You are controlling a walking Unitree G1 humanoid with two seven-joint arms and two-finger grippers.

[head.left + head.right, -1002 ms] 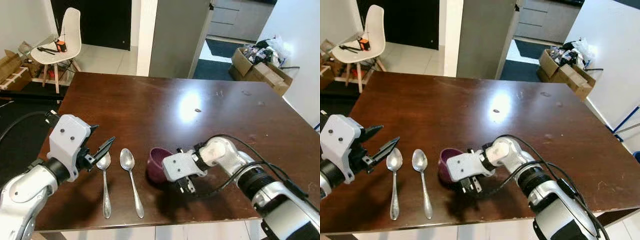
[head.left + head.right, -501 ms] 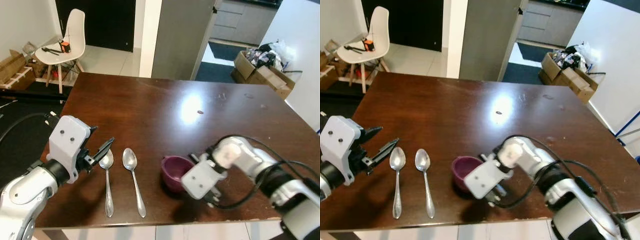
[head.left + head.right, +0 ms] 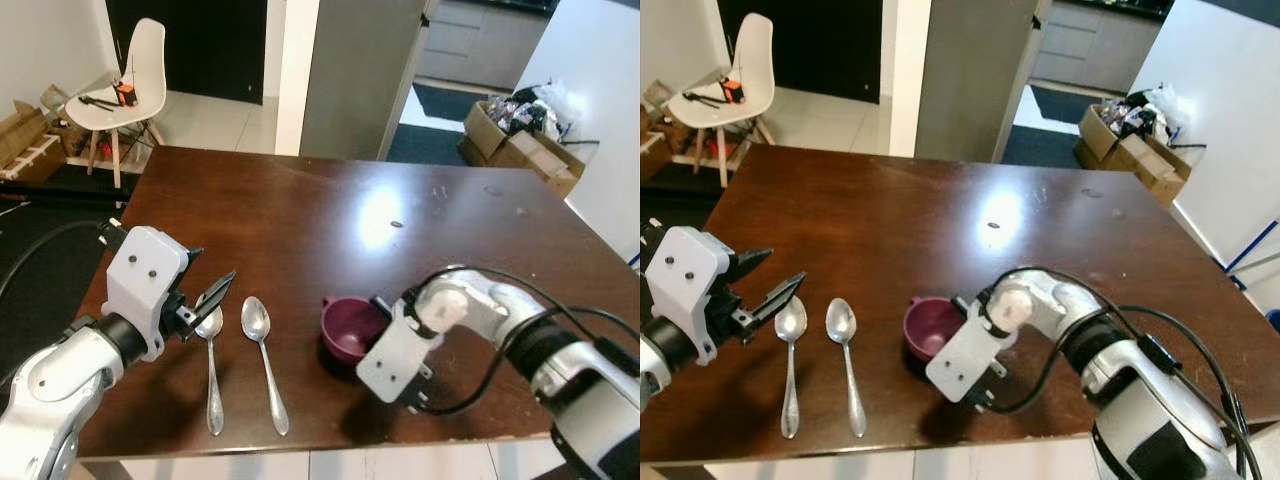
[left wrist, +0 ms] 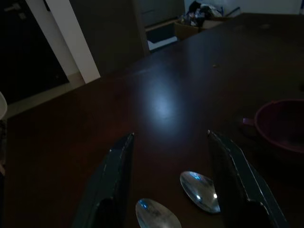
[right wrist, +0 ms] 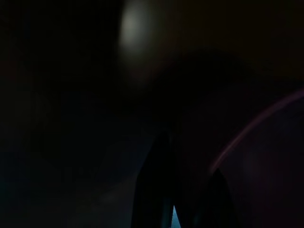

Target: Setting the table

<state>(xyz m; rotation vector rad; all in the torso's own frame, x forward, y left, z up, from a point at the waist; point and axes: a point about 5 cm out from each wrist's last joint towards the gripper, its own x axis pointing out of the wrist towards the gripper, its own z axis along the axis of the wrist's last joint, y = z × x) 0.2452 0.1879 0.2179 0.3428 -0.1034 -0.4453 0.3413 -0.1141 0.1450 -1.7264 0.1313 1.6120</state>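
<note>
Dark wooden table [image 3: 300, 220], near edge; purple cup [image 3: 352, 330] upright, small handle toward the left, just right of two spoons lying side by side, bowls pointing far; left spoon [image 3: 212, 370], right spoon [image 3: 262, 355].

Right gripper [image 3: 412, 385] low at the cup's right side, wrist housing pressed up beside the rim; fingers hidden under the housing in the head views, wrist view too dark; cannot tell whether the jaws grip the cup wall or stand apart from it.

Left gripper [image 3: 205, 305] hovers over the bowl of the left spoon, jaws spread wide, holding nothing; wrist view shows both spoon bowls between the fingers [image 4: 111, 185].

Risks, as judged: cup sits near the table's near edge; a sideways drag by the right arm could tip it or push it into the right spoon; if the left gripper descends off-centre, a finger could skid the left spoon against its neighbour and spoil the spacing.
</note>
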